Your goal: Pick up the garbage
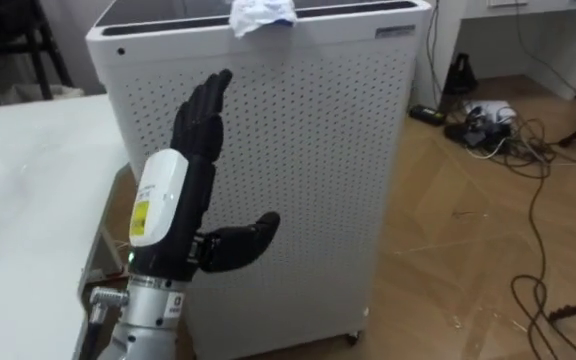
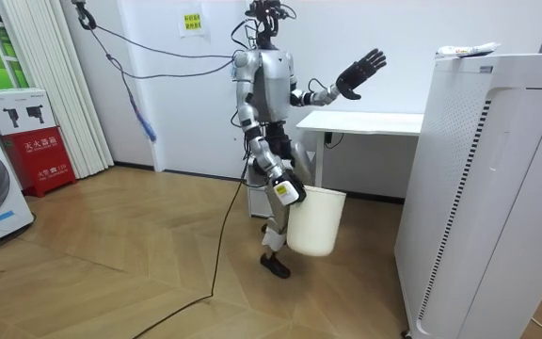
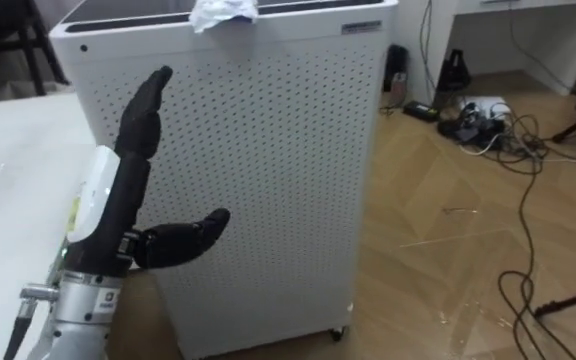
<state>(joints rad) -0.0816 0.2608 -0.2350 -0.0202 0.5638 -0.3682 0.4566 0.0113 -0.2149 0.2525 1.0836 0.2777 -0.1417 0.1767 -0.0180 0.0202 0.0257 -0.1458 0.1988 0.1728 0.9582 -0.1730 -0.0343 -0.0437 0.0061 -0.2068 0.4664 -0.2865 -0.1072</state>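
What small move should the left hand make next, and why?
Probably raise the left hand up and forward toward the crumpled plastic wrapper on top of the white perforated unit: the hand is open, empty and well below it.

Bright, even indoor light throughout. The glossy white tabletop [image 1: 28,190] is washed almost featureless. The white perforated metal cabinet [image 1: 298,150] is evenly lit, and the black left hand [image 1: 198,150] reads dark against it. The light-brown wooden floor [image 1: 448,260] carries a soft sheen. In the room view, the shadow beneath the robot is faint.
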